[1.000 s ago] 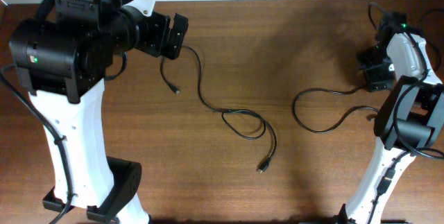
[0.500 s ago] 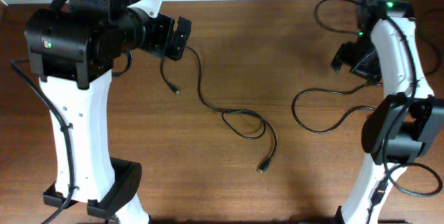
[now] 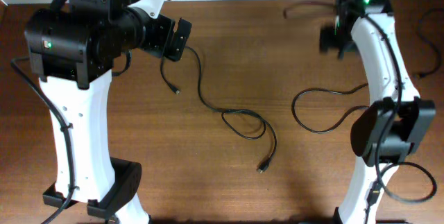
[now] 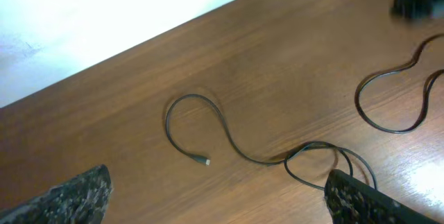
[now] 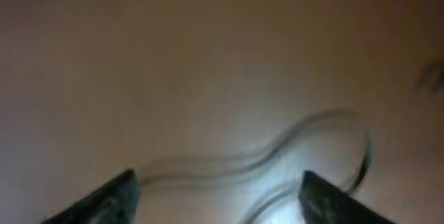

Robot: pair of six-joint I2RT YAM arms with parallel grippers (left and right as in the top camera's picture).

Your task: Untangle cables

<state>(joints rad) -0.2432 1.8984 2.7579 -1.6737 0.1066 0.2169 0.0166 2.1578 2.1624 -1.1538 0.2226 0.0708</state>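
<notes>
A thin black cable (image 3: 202, 93) runs across the middle of the wooden table, from one plug (image 3: 177, 91) through a loose loop to another plug (image 3: 262, 168). A second cable (image 3: 294, 109) curves at the right, just left of the right arm's upper part. My left gripper (image 3: 177, 40) is open and empty above the first cable's far end. In the left wrist view (image 4: 222, 207) the first cable (image 4: 229, 134) and the second cable (image 4: 362, 106) lie apart. My right gripper (image 3: 331, 40) is open and empty, high at the back right. Its wrist view (image 5: 222, 200) shows only a blurred cable (image 5: 277, 148).
The table's far edge meets a white wall (image 4: 104, 16). The left arm's base (image 3: 111, 189) stands at the front left and the right arm's base (image 3: 378, 182) at the front right. Thicker robot wiring (image 3: 305, 5) trails at the back right.
The right arm has swung from the right edge up and left toward the back of the table, with its gripper empty. The left arm shifted slightly, then held still. The cables have not moved.
</notes>
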